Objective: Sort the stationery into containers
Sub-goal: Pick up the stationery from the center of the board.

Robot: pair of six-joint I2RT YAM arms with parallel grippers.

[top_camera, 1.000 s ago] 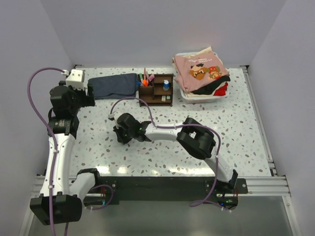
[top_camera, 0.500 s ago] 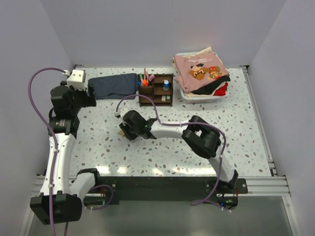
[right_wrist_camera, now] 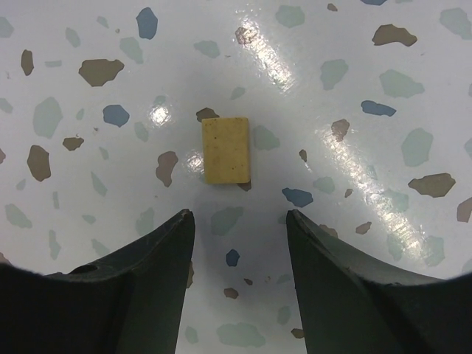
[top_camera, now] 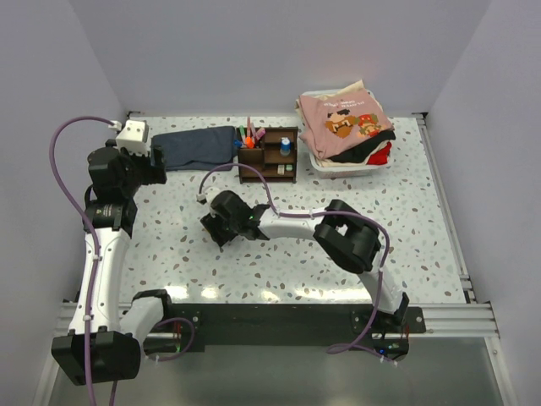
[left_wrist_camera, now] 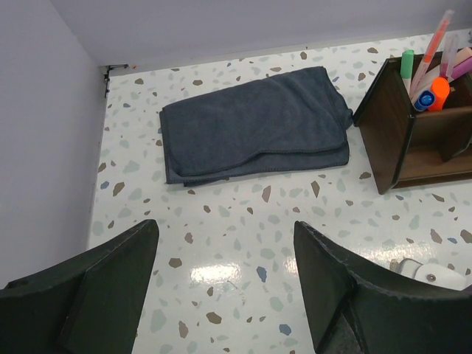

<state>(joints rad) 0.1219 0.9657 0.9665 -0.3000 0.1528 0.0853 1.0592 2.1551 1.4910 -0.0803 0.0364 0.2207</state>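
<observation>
A tan eraser (right_wrist_camera: pixel 226 151) lies flat on the speckled table, just ahead of my right gripper (right_wrist_camera: pixel 240 221). The jaws are open with nothing between them, and the eraser is clear of both fingertips. In the top view the right gripper (top_camera: pixel 213 227) points down at the table left of centre. The dark brown organiser (top_camera: pixel 269 156) stands at the back with coloured pens (left_wrist_camera: pixel 428 74) upright in its tall left compartment and a blue-capped bottle (top_camera: pixel 286 145) in another. My left gripper (left_wrist_camera: pixel 225 228) hangs open and empty over bare table near the back left.
A folded dark blue cloth (left_wrist_camera: pixel 254 122) lies left of the organiser (left_wrist_camera: pixel 413 140). A white bin (top_camera: pixel 314 161) piled with clothes stands at the back right. A purple cable loops from the right wrist across the table toward the organiser.
The right gripper went from shut to open and shifted a little to the right. The left arm has not moved.
</observation>
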